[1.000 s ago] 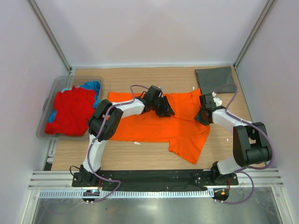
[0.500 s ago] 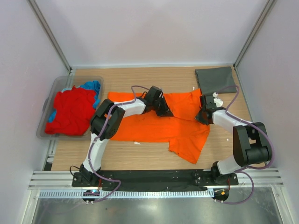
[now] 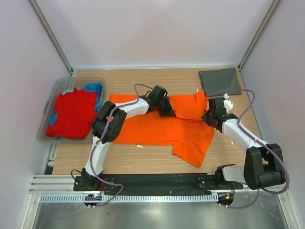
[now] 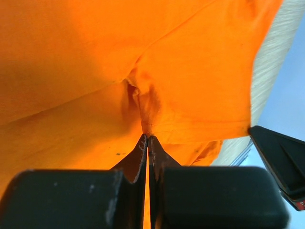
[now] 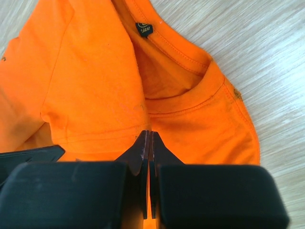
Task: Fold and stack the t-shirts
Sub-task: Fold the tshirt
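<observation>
The orange shirt (image 3: 157, 131) lies spread across the middle of the table (image 3: 143, 78), neck end toward the right; the grey shirt (image 3: 219, 82) sits folded in the far right corner; the red shirt (image 3: 71, 112) and the blue shirt (image 3: 94, 88) are heaped in the tub (image 3: 51, 95) at the left.

Over the last second the right arm has swung its elbow outward and toward the near edge, so its forearm now reaches in at a longer slant; the right pincer (image 3: 208, 118) has shifted only a little, staying at the neck end. The left pincer (image 3: 167, 111) has stayed almost in place; the cloth itself has hardly moved.

Both pincers are clenched on orange cloth: the left pincer (image 4: 147, 138) nips a small pucker of fabric at its tips; the right pincer (image 5: 148, 134) bites the hem corner of the folded-over sleeve, beside the collar (image 5: 190, 57), near the label (image 5: 144, 29).

This looks like both grips being set; the fold itself seems not yet made, and only the grey one appears finished.
</observation>
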You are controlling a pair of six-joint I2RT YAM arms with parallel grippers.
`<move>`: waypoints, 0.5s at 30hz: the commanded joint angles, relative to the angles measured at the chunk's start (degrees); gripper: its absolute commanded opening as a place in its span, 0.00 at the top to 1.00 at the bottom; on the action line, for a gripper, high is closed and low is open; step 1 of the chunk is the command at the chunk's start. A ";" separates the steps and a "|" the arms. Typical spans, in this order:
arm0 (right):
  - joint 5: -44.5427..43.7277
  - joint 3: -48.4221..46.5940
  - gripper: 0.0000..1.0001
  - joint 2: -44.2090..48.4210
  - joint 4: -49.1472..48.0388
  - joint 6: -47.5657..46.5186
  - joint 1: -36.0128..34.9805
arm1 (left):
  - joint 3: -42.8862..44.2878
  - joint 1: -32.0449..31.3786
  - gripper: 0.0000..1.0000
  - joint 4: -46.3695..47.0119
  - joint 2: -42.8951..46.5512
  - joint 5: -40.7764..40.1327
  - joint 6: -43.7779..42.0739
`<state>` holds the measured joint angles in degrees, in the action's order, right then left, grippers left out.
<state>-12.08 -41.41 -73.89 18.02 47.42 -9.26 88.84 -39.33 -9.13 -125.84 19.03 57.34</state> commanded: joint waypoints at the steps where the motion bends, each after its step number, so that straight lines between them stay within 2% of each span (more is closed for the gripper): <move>1: 0.56 0.98 0.99 2.87 -0.27 2.41 0.12 | 2.13 -0.22 1.00 -3.09 2.88 -1.18 -2.14; 15: -0.40 7.12 0.99 10.34 -0.79 4.26 -0.94 | 2.04 -0.22 1.00 -6.34 4.37 -2.59 -3.90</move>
<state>-10.55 -35.64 -65.80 18.31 49.76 -9.63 89.14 -39.38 -14.13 -125.67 18.02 54.98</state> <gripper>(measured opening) 0.026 0.004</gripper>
